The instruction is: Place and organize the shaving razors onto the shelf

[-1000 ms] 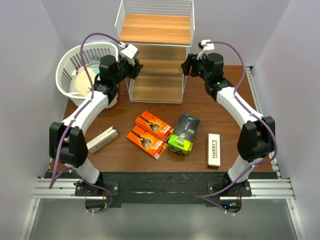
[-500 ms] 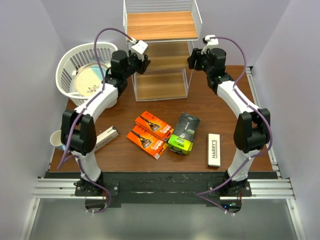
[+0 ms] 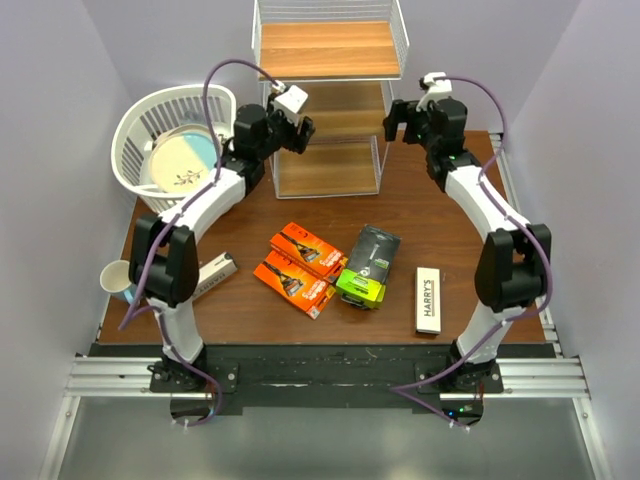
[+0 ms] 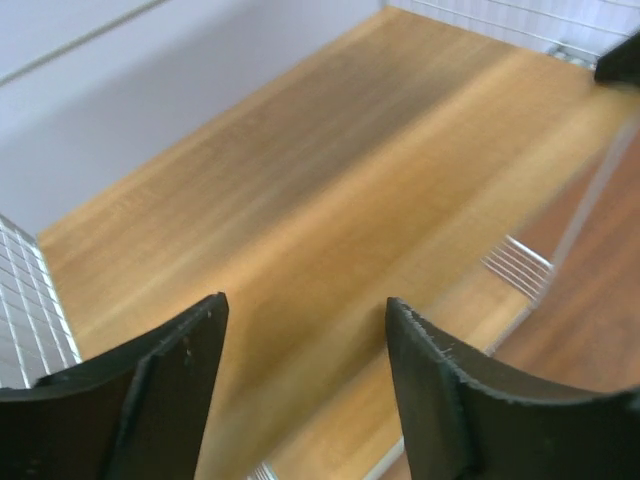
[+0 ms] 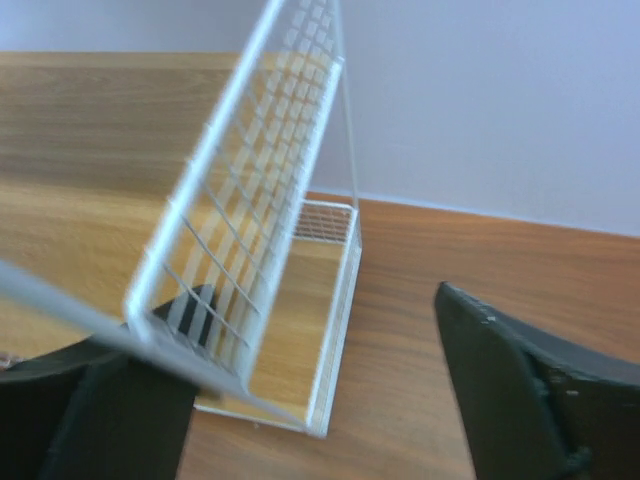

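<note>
The shelf (image 3: 330,50), a white wire rack with brown boards, stands at the back centre. My left gripper (image 3: 299,135) is open at its left side, and the left wrist view shows its jaws (image 4: 305,305) apart over a shelf board (image 4: 300,180). My right gripper (image 3: 394,120) is open at the shelf's right side, and its jaws (image 5: 270,320) straddle the wire side panel (image 5: 260,180). On the table lie two orange boxes (image 3: 308,249) (image 3: 291,281), two overlapping black-and-lime packs (image 3: 367,262), a white HARRY'S box (image 3: 428,300), and a second white box (image 3: 212,274) partly behind my left arm.
A white slatted basket (image 3: 150,115) holding a plate (image 3: 185,160) stands at the back left. A mug (image 3: 117,278) sits at the table's left edge by my left arm. Walls close in on both sides and behind the shelf.
The shelf has shifted to the right and a little back. Both grippers have moved right with it, staying at its sides. The mug has come into view.
</note>
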`<state>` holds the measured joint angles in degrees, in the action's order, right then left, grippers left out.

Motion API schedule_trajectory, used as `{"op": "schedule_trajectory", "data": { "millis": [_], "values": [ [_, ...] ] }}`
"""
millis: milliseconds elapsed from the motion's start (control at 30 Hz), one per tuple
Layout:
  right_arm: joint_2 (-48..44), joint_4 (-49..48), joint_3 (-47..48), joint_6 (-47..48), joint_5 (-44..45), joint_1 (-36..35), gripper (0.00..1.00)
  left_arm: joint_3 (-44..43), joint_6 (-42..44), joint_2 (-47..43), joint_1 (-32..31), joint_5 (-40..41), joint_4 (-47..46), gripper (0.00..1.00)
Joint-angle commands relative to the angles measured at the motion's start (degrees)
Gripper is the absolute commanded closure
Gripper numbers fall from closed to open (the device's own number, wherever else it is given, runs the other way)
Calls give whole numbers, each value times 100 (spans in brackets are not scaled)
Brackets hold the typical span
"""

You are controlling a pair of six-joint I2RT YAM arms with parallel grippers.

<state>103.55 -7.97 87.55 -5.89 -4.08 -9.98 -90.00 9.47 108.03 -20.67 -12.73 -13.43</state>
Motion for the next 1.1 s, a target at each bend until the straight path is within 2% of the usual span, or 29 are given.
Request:
{"op": "schedule_trajectory", "data": {
  "millis": [0,67,200,267,300,400,467,600,767,900,1067],
  "values": [
    [-1070,321,-457,115,108,110,1,692,-147,-1315,89,376,-56,26],
    [-1441,776,-807,10,222,110,1,1165,-410,-1730,80,630,173,19],
    [-2355,1998,-1520,-201,179,119,1,2265,-806,-3011,89,571,840,13],
    [-2760,2865,-1879,-472,91,119,1,2940,-904,-3374,89,-41,1035,12],
    [-2883,3132,-2012,-579,126,128,1,3127,-904,-3611,80,-237,1183,2],
    [-3366,3652,-2654,-896,-241,119,1,3751,-1263,-3763,63,-974,1220,0],
    [-3595,3863,-3031,-1202,-900,119,1,4163,-1623,-3719,54,-1754,993,0],
    [-3763,3899,-3533,-1432,-1832,119,1,4833,-2895,-3473,-165,-2461,-270,0],
    [-3728,3733,-3964,-1529,-2595,119,1,4790,-3223,-2798,-710,-3155,-695,0],
    [-3623,3223,-4254,-1678,-3045,128,4,4500,-3531,-2252,-1254,-3052,-1126,0],
    [-3394,2678,-4448,-1924,-3064,119,11,3939,-3926,-1295,-1510,-2998,-1267,0]
  ]
}}
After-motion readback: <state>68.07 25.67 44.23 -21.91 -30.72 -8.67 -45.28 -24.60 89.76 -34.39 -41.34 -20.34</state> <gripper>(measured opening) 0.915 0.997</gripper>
